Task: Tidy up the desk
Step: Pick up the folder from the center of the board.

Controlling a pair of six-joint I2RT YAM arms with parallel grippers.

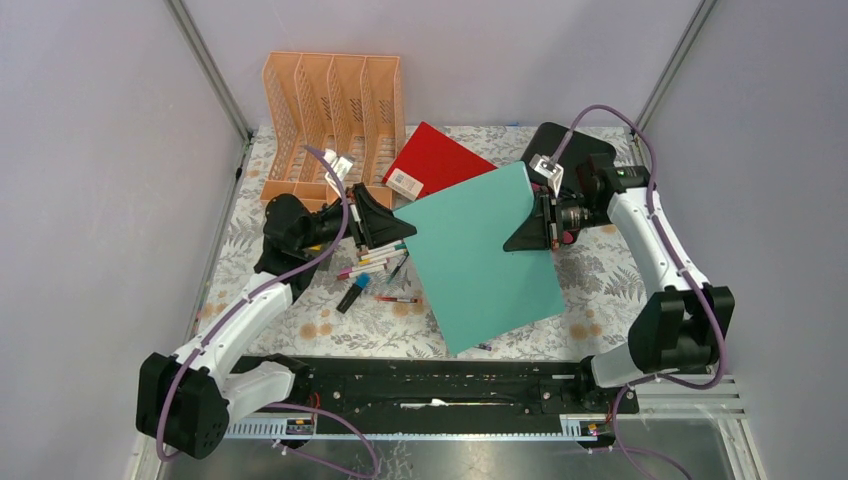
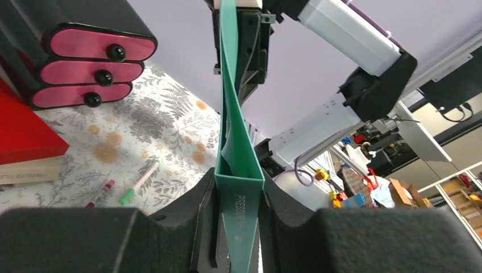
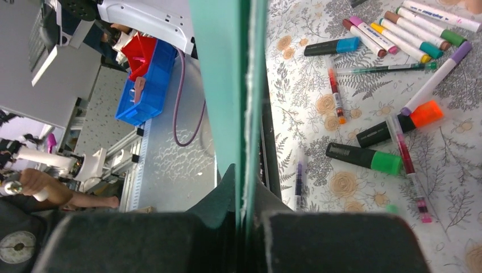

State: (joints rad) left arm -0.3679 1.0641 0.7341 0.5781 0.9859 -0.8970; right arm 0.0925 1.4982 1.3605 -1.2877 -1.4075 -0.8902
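Left gripper (image 1: 397, 226) and right gripper (image 1: 521, 233) are clamping opposite edges of a flat teal folder (image 1: 480, 260), arms reaching inward over the floral desk (image 1: 600, 285).

The surface (image 1: 600, 285) is a flat rectangle under white cloth printed with grey ferns and tan-orange flowers. It spreads level forward and rightward from the peach file rack (image 1: 330, 100), seemingly unwrinkled.

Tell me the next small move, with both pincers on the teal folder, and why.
Probably open the left pincer to release the teal folder, keeping it raised with the right pincer. The left pincer clamps its spine end, the right pincer its opposite edge, and loose markers lie on the desk nearby.
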